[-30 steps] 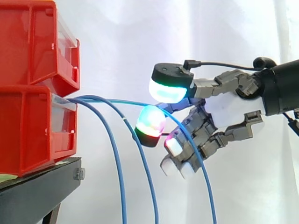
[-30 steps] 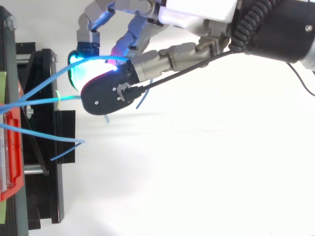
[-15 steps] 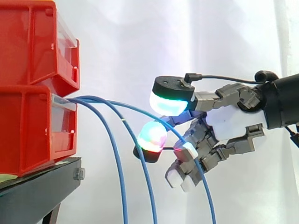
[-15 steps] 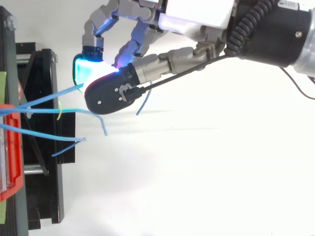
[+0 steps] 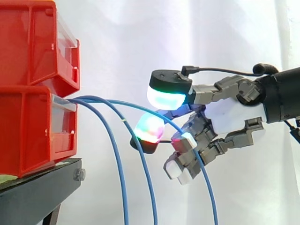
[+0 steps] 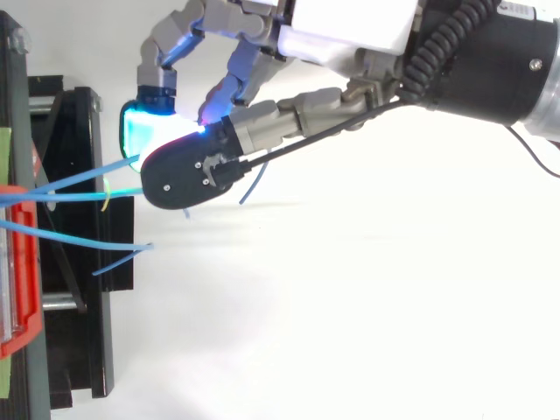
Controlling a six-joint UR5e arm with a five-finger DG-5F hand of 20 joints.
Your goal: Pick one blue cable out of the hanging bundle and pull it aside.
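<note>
Reaching in from the right, the hand (image 5: 229,117) curls its glowing fingers (image 5: 185,140) round the outermost blue cable (image 5: 212,206), which arcs out of the lower red bin (image 5: 28,126) and passes through the hand before dropping. The two other blue cables (image 5: 123,187) hang nearer the black stand (image 5: 37,187), apart from the hand.

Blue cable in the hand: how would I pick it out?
Find the lower red bin on the black stand; blue cables spill from its front and hang down. Yours is the outermost cable, arching farthest from the bin and threading through the hand's curled fingers; its neighbours hang free.
</note>
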